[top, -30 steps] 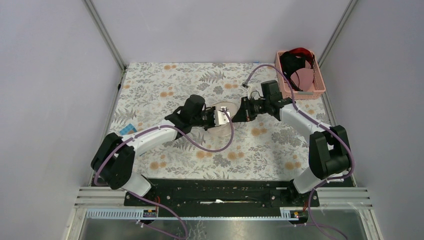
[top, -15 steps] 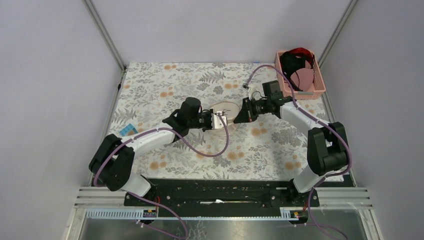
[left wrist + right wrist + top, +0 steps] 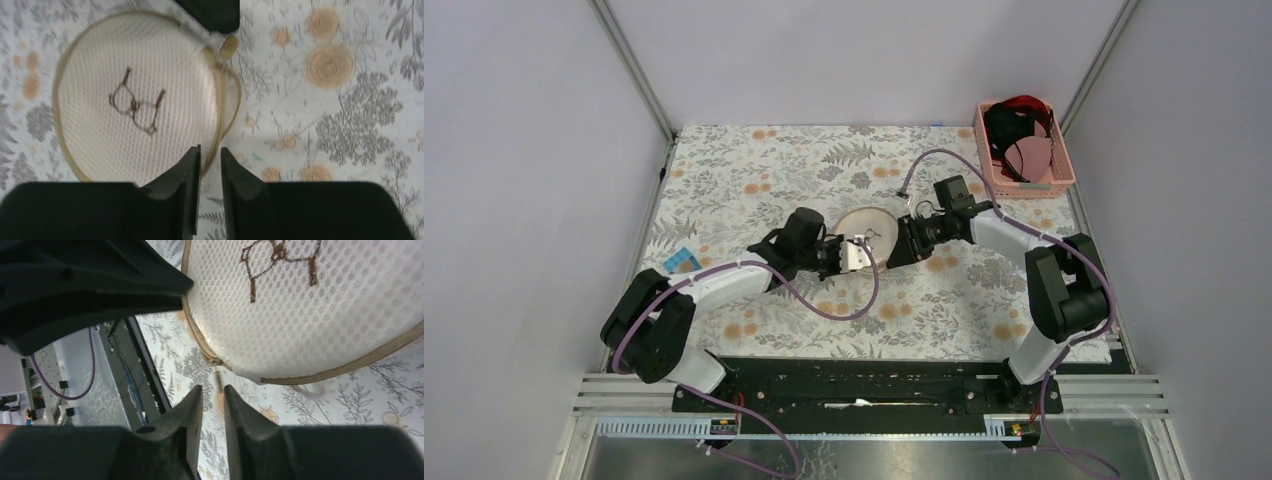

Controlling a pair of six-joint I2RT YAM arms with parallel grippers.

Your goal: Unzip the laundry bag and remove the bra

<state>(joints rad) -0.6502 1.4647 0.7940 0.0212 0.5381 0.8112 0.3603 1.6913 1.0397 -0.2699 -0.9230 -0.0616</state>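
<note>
The laundry bag point(image 3: 869, 222) is a round cream mesh case with a dark bra drawing, and it lies on the floral cloth between both arms. In the left wrist view the bag point(image 3: 125, 100) fills the upper left, and a second tan rim arc shows at its right side. My left gripper point(image 3: 210, 152) is slightly open around the bag's tan rim at its near edge. My right gripper point(image 3: 213, 390) is nearly closed, with a thin tan zip pull point(image 3: 218, 382) between its fingers just below the bag point(image 3: 320, 315). The bra is hidden.
A pink slatted basket point(image 3: 1060, 178) with black and red garments stands at the back right corner. A small blue item point(image 3: 681, 260) lies on the cloth by the left arm. Purple cables loop over the cloth near both wrists.
The bag was held tilted up between the grippers. It now lies flatter. Both grippers have come lower and nearer.
</note>
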